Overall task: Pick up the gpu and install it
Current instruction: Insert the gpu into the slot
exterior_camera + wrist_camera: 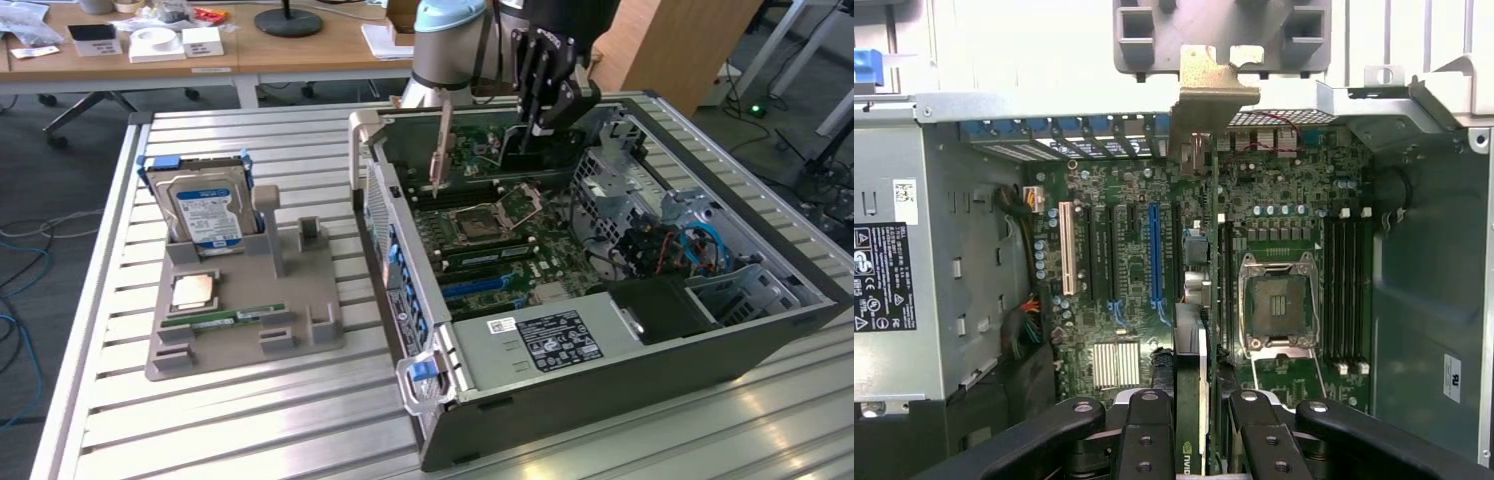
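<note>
The gripper is pinching the gpu edge-down above the motherboard inside the case. The card is apparently lining up with an expansion slot.

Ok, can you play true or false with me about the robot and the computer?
1. The jaws hold the gpu. True.
2. The computer case is closed up. False: its side is open, and the motherboard shows.
3. The hard drive sits inside the case. False: it stands upright on the grey stand outside the case.
4. A green RAM stick lies on that stand. True.
</note>
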You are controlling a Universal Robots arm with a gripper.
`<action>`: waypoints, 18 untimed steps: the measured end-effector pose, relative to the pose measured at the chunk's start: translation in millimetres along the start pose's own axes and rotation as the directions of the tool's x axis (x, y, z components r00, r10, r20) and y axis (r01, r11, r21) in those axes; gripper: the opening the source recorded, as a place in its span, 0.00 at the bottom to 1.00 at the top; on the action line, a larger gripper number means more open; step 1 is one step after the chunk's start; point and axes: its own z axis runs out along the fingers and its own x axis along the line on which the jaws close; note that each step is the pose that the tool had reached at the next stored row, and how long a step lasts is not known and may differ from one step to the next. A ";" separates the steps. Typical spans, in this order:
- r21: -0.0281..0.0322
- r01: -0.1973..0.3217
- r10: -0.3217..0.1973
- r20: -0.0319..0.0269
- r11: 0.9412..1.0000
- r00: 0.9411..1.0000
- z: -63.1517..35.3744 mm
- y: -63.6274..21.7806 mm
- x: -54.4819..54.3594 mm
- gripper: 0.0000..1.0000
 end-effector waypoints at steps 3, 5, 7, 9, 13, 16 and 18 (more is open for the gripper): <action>0.000 0.000 0.000 -0.002 1.000 1.000 0.1 0.0 -0.4 0.26; 0.000 0.000 0.000 -0.003 1.000 1.000 1.1 0.1 -0.7 0.26; 0.001 0.000 0.000 -0.003 1.000 1.000 3.3 0.1 -1.1 0.26; 0.001 0.000 0.000 -0.004 1.000 1.000 4.5 0.1 -1.3 0.26; 0.001 0.000 0.000 -0.008 1.000 1.000 5.3 0.3 -2.2 0.26; 0.001 0.000 0.000 -0.016 1.000 1.000 5.8 0.3 -3.4 0.26; 0.002 0.000 0.000 -0.022 1.000 1.000 6.1 0.3 -4.1 0.26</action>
